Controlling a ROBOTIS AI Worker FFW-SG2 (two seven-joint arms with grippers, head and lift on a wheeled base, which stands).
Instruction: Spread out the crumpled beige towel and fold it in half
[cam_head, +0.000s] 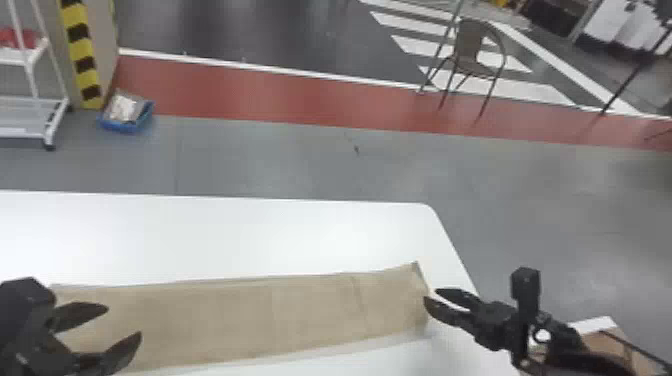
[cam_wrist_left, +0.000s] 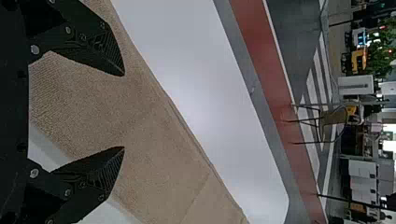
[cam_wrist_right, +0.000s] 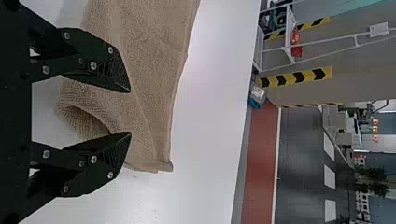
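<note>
On worktop (cam_head: 240, 235), beige towel (cam_head: 225, 315) lies as long strip; left pincer (cam_wrist_left: 123, 111), right pincer (cam_wrist_right: 130, 112) parted, empty; cloth probably light, limp; best pinched at curl (cam_wrist_right: 86, 120) by right end.

The right gripper (cam_head: 430, 295) is black, with tapering fingers (cam_wrist_right: 100, 51), fine ridges (cam_wrist_right: 118, 71) inside their tips and round, silvery screws (cam_wrist_right: 93, 66). Just behind it is a square-headed black post (cam_head: 526, 286). The left gripper (cam_head: 124, 321) matches it.
</note>
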